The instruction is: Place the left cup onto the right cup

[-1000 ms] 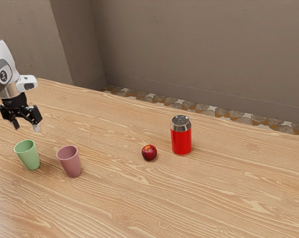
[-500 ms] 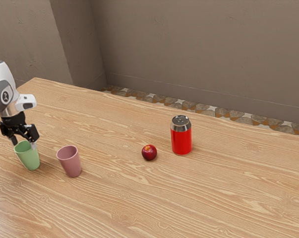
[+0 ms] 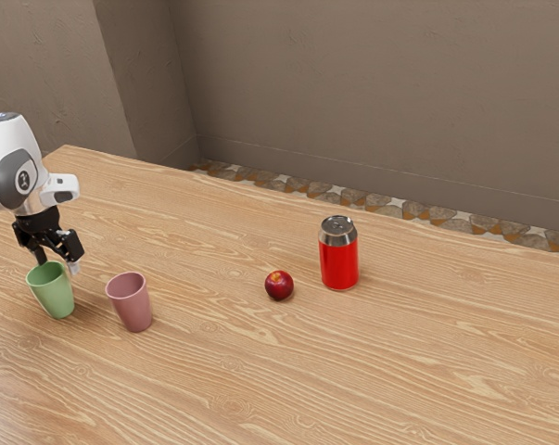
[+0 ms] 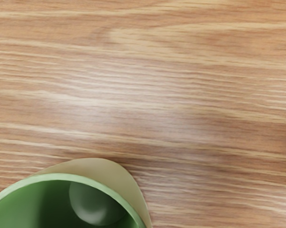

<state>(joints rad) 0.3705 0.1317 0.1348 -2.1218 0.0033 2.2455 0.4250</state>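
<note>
The green cup [image 3: 52, 290] stands upright at the exterior view's left, and the pink cup [image 3: 131, 300] stands upright just to its right, a small gap between them. My gripper [image 3: 55, 266] hangs at the green cup's rim, at the side toward the back wall and the pink cup. It is open, and one fingertip [image 3: 73, 270] shows just outside the rim. In the wrist view the green cup [image 4: 62, 204] lies right under my hand, with its hollow inside and round bottom showing.
A small red apple [image 3: 279, 285] and a red can [image 3: 338, 253] stand on the wooden table [image 3: 372, 371] to the right of the cups. A strip of stones [image 3: 381, 201] runs along the table's far edge by the wall.
My hand has come down from above and behind the green cup to its rim, then shifted a little toward the pink cup. Neither cup has moved.
</note>
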